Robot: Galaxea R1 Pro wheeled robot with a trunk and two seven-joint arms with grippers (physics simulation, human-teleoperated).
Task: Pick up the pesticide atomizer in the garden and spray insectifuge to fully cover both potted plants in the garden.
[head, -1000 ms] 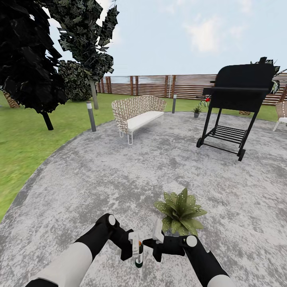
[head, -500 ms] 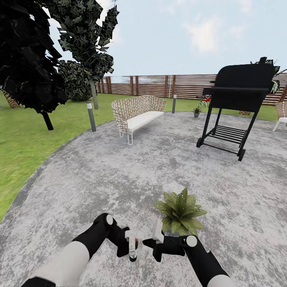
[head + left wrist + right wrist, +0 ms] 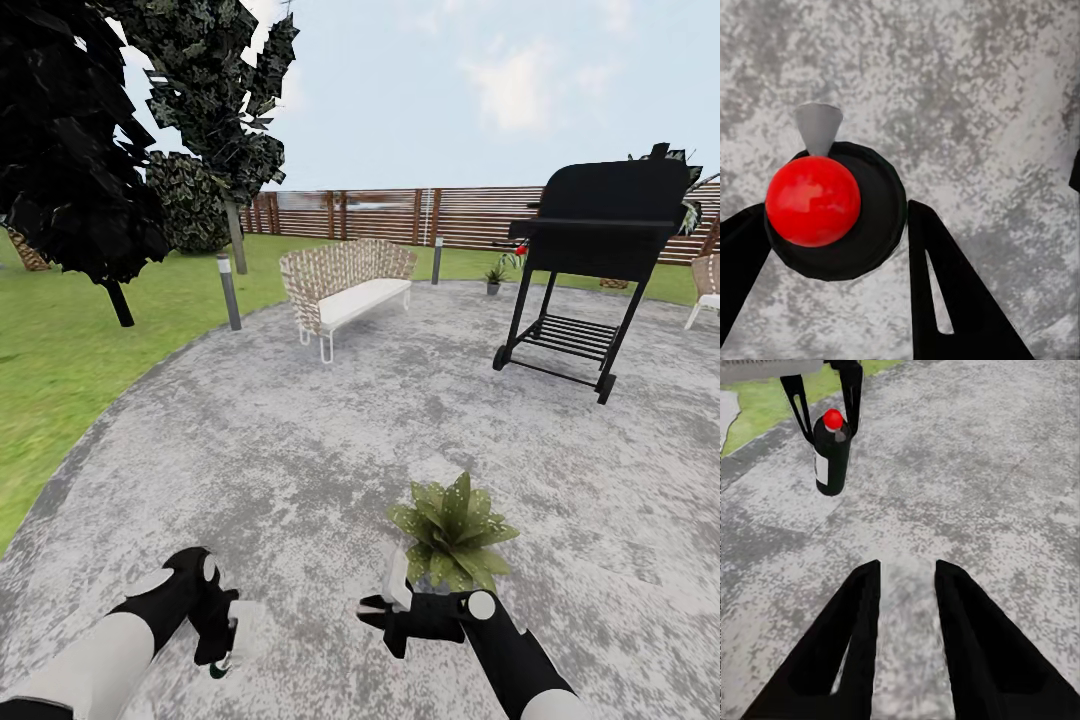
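My pesticide atomizer (image 3: 832,454) is a dark bottle with a pale label, a grey nozzle and a round red cap (image 3: 813,201). My left gripper (image 3: 832,247) clamps it between both black fingers, low at my left above the speckled paving (image 3: 300,440). My right gripper (image 3: 906,577) hangs with its fingers spread on nothing, beside a potted plant (image 3: 455,530). My right wrist view gives the bottle's whole side; the left wrist view looks straight down on its top.
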